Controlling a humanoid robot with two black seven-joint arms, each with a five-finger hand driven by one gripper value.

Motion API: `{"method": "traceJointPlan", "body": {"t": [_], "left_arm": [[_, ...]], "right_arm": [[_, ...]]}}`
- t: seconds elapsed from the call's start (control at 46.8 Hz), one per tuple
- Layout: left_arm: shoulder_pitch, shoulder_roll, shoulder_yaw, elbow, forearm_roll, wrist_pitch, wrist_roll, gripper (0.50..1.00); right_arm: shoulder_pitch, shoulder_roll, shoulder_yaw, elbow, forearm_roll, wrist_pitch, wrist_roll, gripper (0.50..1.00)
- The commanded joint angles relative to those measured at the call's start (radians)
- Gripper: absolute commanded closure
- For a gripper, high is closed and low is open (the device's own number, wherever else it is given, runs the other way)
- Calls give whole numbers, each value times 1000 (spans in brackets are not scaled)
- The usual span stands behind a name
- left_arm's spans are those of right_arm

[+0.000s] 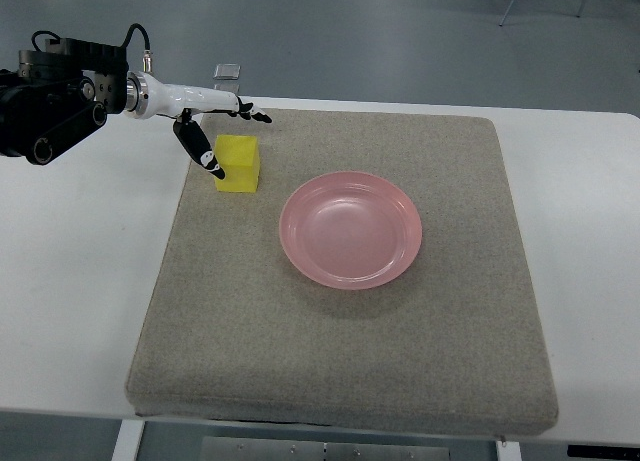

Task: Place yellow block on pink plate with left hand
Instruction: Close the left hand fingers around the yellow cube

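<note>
A yellow block (240,165) sits on the grey mat (350,361), left of the pink plate (350,229). My left hand (228,137) reaches in from the upper left, its fingers spread around the block's top left. The thumb tip (213,164) is at the block's left edge, and the other fingers (250,112) stretch out just behind the block. The hand holds nothing. The plate has nothing on it. My right arm does not show.
The mat lies on a white table (70,281). A small clear object (228,72) sits at the table's far edge behind the hand. The left arm's dark forearm (45,101) fills the upper left corner.
</note>
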Motion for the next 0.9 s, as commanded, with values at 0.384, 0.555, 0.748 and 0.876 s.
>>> {"method": "traceJointPlan", "body": {"t": [0.384,0.555,0.748,0.876], "left_arm": [[30,-1,0,3,3,17,0,649],[29,-1,0,3,3,19,0,692],[29,-2,0,5,3,19,0,825],[27,-7,-2,22,-6,20,2,969]], "right_arm": [[0,0,0,0,0,0,0,576],[0,0,0,0,0,0,0,576],[0,0,0,0,0,0,0,576],[0,0,0,0,0,0,0,576]]}}
